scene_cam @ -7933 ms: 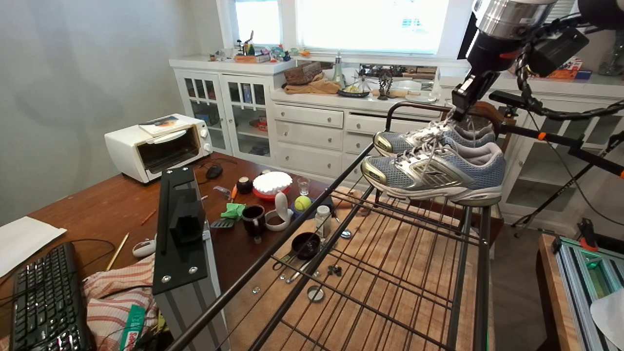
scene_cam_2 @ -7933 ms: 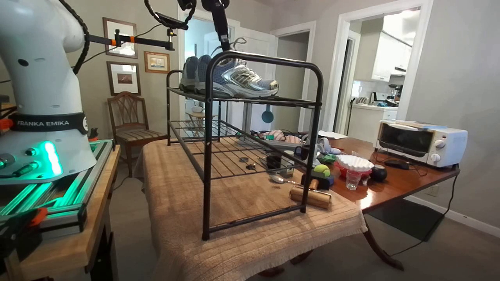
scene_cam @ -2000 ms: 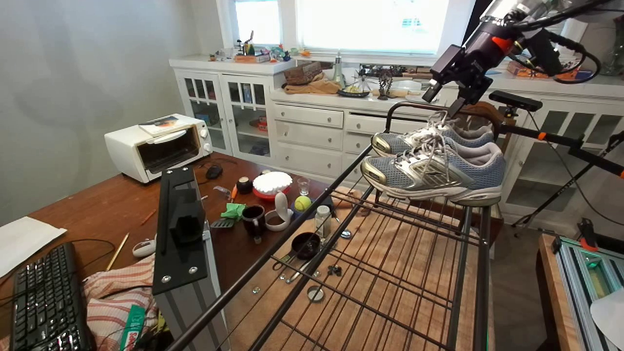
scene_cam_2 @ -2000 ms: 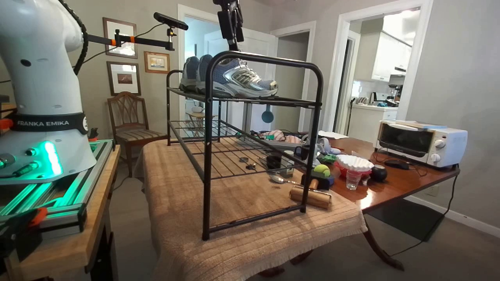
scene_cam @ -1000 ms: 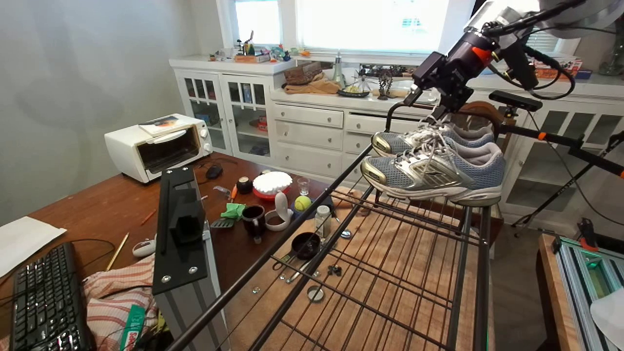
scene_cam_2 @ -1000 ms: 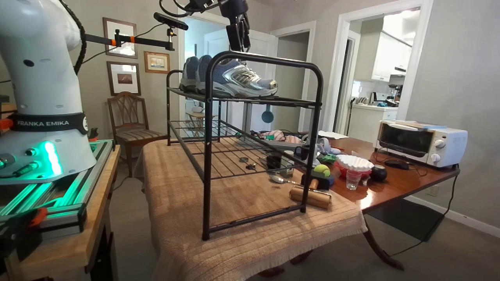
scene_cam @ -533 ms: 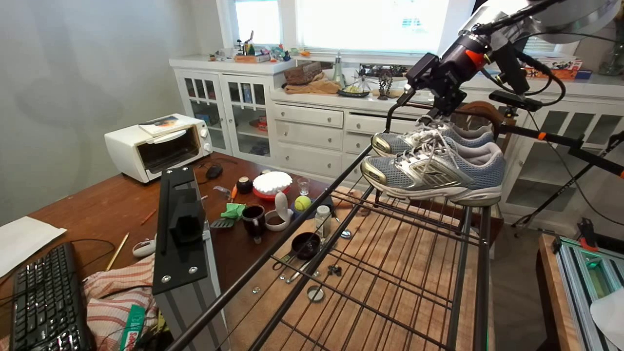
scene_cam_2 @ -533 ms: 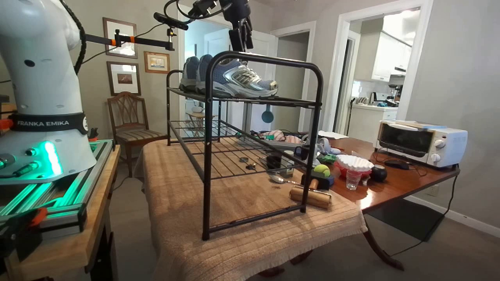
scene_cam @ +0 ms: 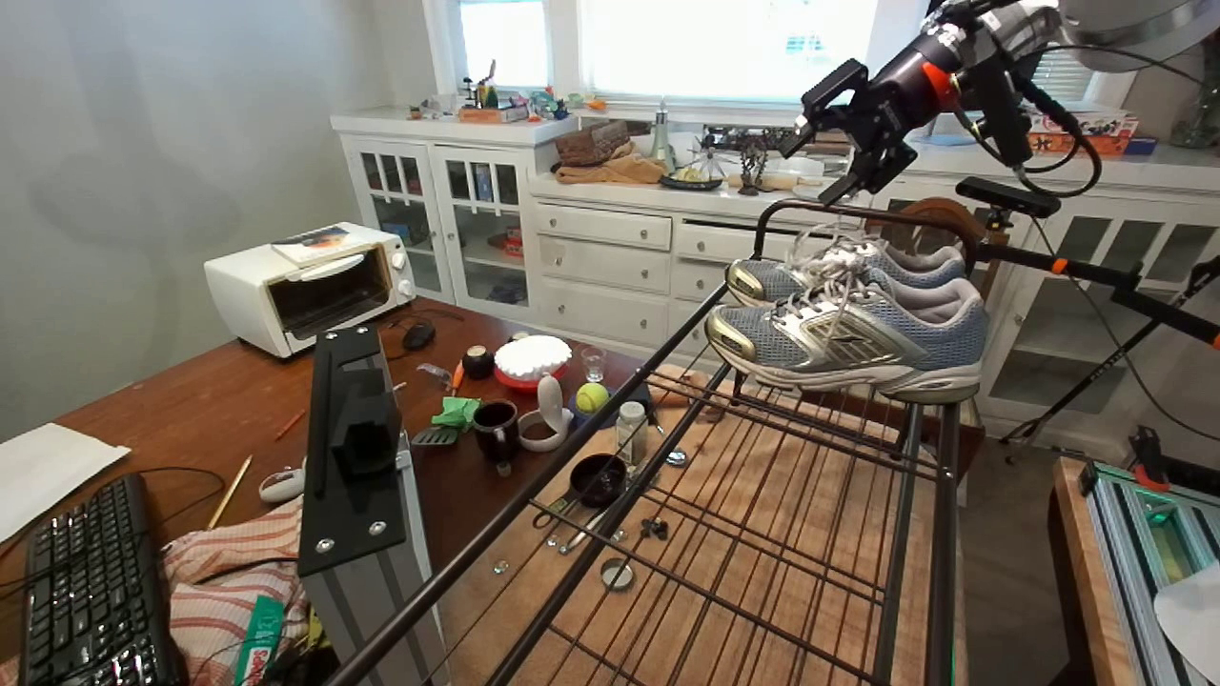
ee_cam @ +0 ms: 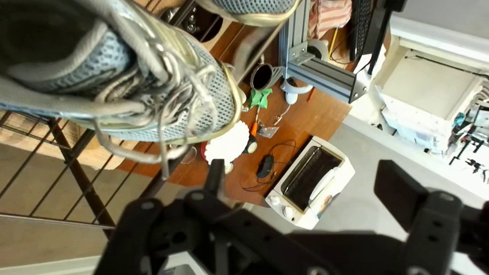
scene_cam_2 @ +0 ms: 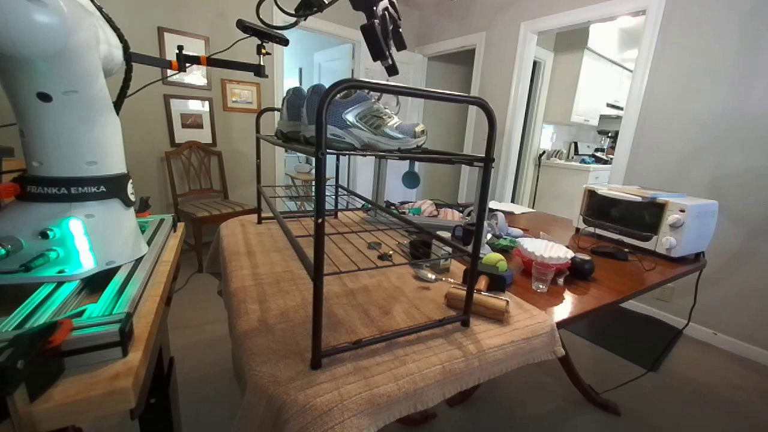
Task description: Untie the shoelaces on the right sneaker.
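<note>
Arm [scene_cam: 1029, 24] noted higher than half a second ago. Rack [scene_cam_2: 318, 258] bears the right sneaker [scene_cam_2: 366, 123] on top; fingers [ee_cam: 399, 193] stand apart above it, holding nothing. Laces [ee_cam: 163, 131] possibly still tied: recommend pinching one strand and drawing slowly.

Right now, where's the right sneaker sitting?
In an exterior view, the right sneaker sits high up, slightly left of centre, on the rack's top shelf, between the other sneaker and the curved end bar.

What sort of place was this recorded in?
Probably a home, perhaps its dining room: it has white built-in cabinets, a polished wooden table and, in the background of an exterior view, a kitchen counter.
</note>
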`<state>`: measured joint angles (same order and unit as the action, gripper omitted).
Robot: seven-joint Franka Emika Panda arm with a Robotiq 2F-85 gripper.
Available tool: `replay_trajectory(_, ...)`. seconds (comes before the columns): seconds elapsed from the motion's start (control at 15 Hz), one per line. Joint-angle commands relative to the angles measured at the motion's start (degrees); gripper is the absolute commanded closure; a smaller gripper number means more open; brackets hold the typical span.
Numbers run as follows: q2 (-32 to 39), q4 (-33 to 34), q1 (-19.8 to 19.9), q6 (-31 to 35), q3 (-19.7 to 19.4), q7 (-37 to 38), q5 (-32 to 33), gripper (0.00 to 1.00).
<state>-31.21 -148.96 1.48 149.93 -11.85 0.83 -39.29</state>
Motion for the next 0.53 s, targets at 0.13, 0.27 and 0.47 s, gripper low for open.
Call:
replay_trajectory(0.13,-4.65,-3.22,1.36,6.82,0.52,1.28,-0.82,0.00)
replay_trajectory(0.27,-5.45,-3.69,1.92,7.29,0.69,2.24,0.10,0.00)
replay_trajectory(0.47,-5.62,-4.04,7.41,2.14,4.49,7.30,8.55,0.00)
